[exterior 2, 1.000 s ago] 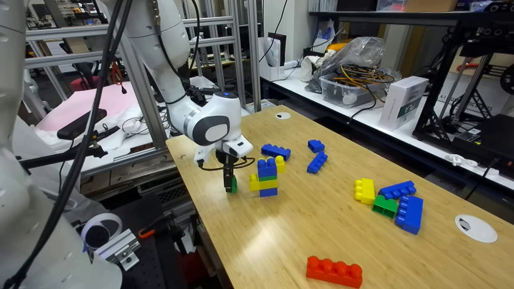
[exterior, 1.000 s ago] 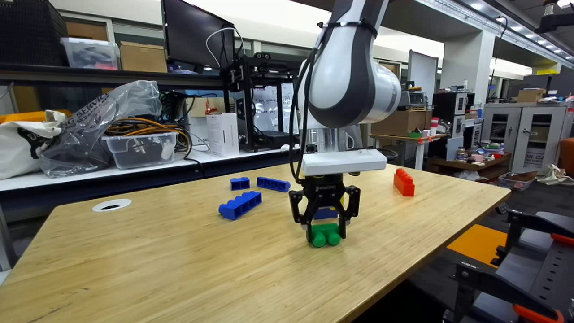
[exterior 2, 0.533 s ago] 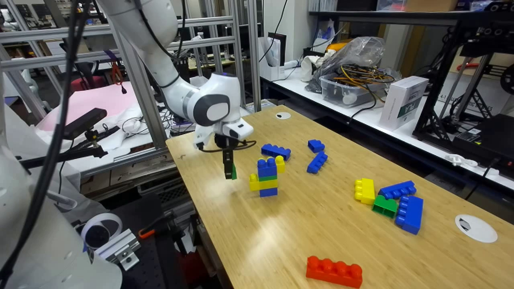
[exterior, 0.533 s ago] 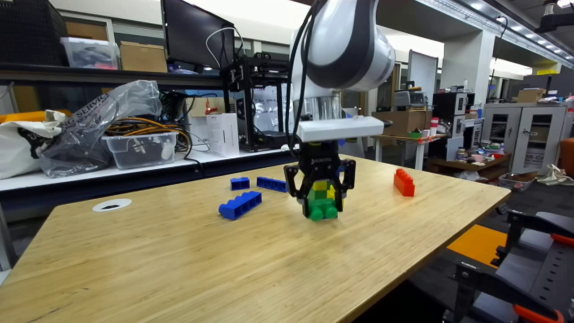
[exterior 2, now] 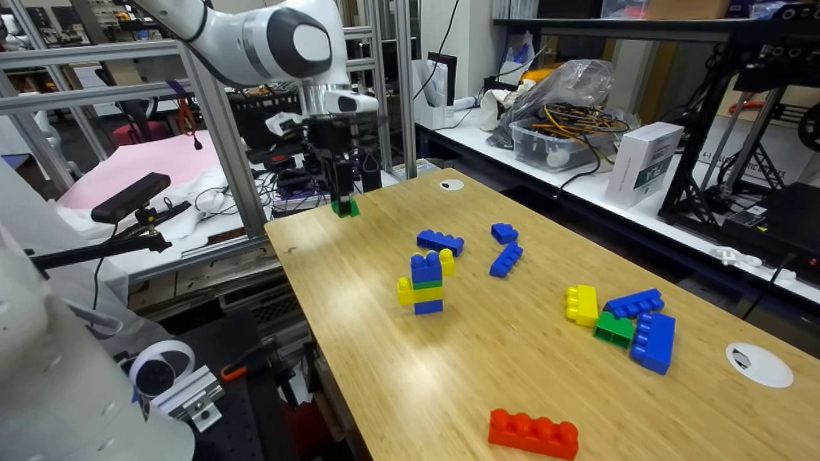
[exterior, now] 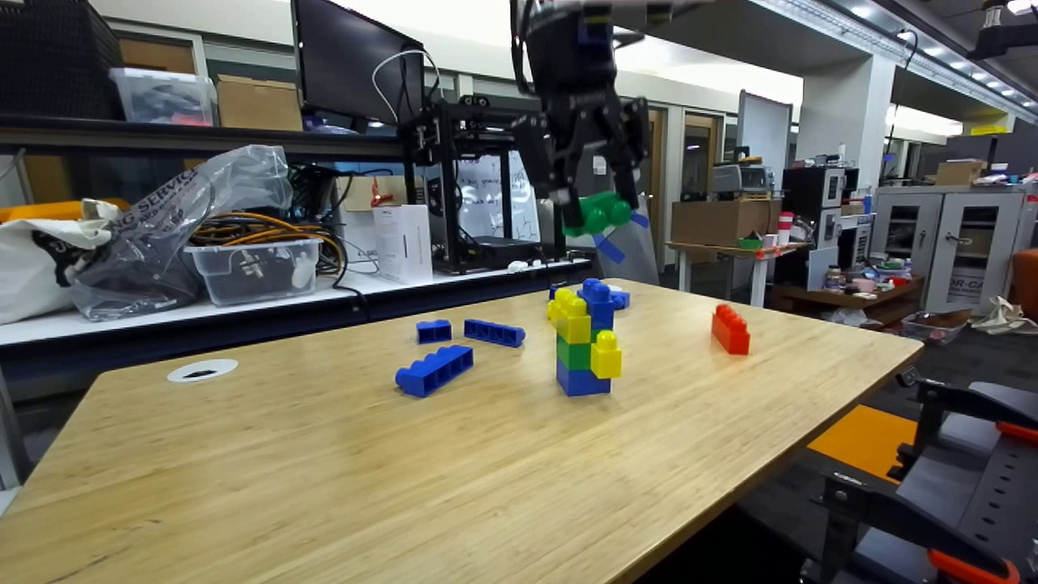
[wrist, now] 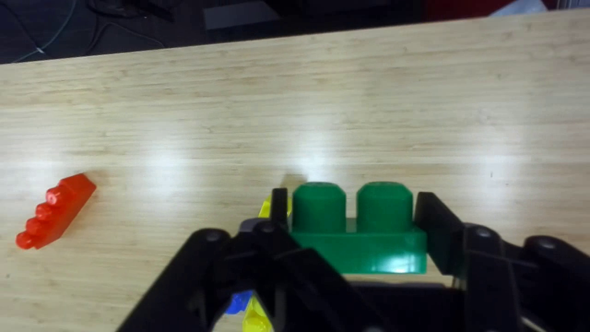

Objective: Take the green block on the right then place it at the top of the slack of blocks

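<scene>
While tool grips green block, aloft, tower upright

This is a robotics lab or workshop, shown in an exterior view by the jointed arm and metal framing at upper left and the clear bin heaped with cables at upper right.

The pincer has lifted the green block from low beside the stack of blocks to well above its height, turning and tilting, and the stack, earlier mostly hidden in an exterior view, now stands uncovered
</scene>
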